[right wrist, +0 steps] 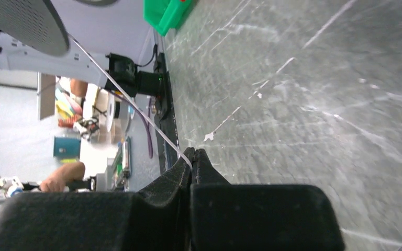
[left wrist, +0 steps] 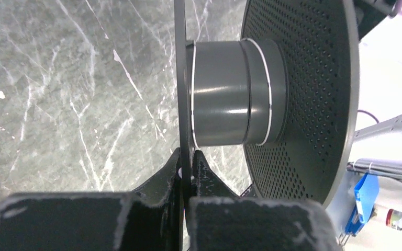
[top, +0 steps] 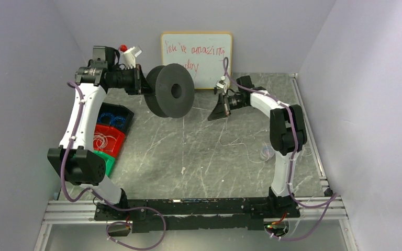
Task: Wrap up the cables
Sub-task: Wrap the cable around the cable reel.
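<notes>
My left gripper is shut on one thin flange of the black spool and holds it raised above the table at the back. In the left wrist view the fingertips pinch that flange. Single turns of the thin white cable lie round the grey hub. My right gripper is to the right of the spool. It is shut on the cable, which runs taut from the fingertips up to the spool's flange.
Black, red and green bins stand at the left under the left arm; the green one also shows in the right wrist view. A whiteboard leans on the back wall. Loose thin cable trails on the marble table near the right arm.
</notes>
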